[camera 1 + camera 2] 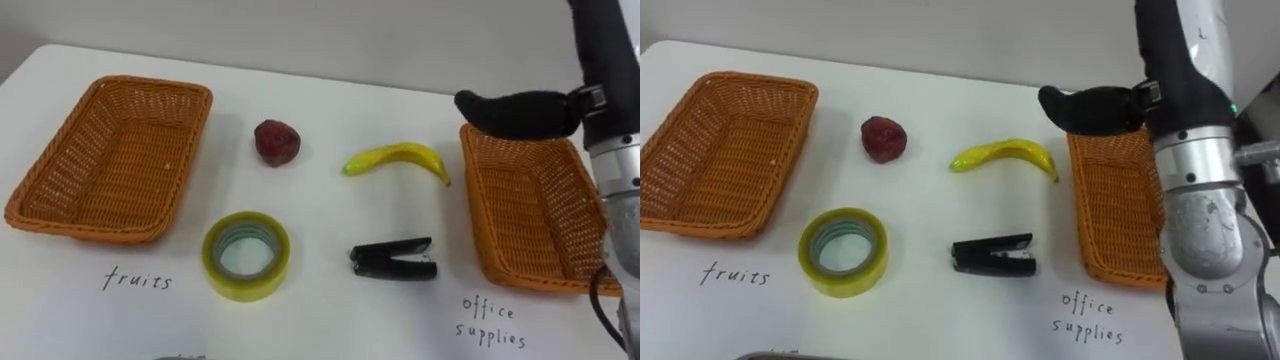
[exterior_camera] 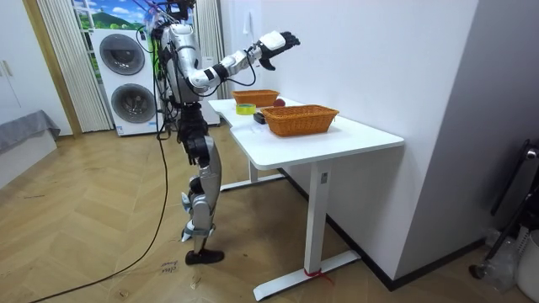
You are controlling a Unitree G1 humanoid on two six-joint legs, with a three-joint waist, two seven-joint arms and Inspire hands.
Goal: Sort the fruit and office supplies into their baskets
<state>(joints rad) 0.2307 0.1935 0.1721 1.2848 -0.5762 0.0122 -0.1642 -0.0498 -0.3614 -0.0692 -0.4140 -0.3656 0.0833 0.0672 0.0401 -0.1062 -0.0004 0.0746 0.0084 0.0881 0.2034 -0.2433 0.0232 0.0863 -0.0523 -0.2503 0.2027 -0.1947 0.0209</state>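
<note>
My right hand [image 1: 520, 112] hovers empty, fingers straight, above the rectangular orange wicker basket [image 1: 500, 205]. A hasty descent could knock the curved yellow banana [image 1: 400, 157], just left, away.

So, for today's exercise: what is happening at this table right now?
The robot stands at the white table, its right hand raised open above the office-supplies basket, holding nothing. Nothing is sorted yet: the red fruit, banana, tape roll and black stapler all lie on the table between that basket and the fruits basket.
</note>
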